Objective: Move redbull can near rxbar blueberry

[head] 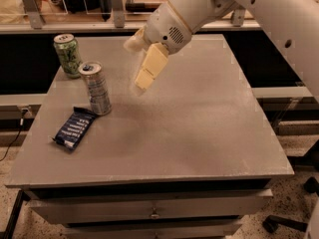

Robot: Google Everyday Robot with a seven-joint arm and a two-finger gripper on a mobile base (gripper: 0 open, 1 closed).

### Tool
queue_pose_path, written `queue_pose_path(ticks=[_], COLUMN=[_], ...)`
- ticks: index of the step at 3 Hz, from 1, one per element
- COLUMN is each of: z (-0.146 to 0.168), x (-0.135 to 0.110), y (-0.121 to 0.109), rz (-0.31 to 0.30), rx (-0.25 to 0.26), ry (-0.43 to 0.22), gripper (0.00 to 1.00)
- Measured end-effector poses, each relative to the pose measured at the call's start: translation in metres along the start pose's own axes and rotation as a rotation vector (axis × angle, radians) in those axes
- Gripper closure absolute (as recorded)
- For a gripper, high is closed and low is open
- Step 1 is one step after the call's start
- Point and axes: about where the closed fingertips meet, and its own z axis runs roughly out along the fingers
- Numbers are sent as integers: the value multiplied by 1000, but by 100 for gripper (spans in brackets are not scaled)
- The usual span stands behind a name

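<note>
The redbull can (96, 88) is seen standing upright on the left part of the grey table (199, 133), just beside the far right end of the rxbar blueberry (75, 128); whether the two touch cannot be made out. The bar is laid flat, angled so that its near end points towards the left front corner of the table, with its white lettering turned up. A wider green can (67, 55) is placed upright farther back and slightly to the left of the redbull can, near it but apart from it. The gripper (137, 66) is held above the table, to the right of the redbull can and clear of it, at about the height of the can's top. Its cream fingers (149, 66) are spread apart and nothing is gripped between them. The white arm (259, 9) is brought in from the upper right.
</note>
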Motion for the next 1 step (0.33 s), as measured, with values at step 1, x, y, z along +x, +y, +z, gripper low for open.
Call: queue_pose_path(ticks=[1], z=[0], x=[0], y=[0], rz=[0], rx=[0], ry=[0], gripper=[0])
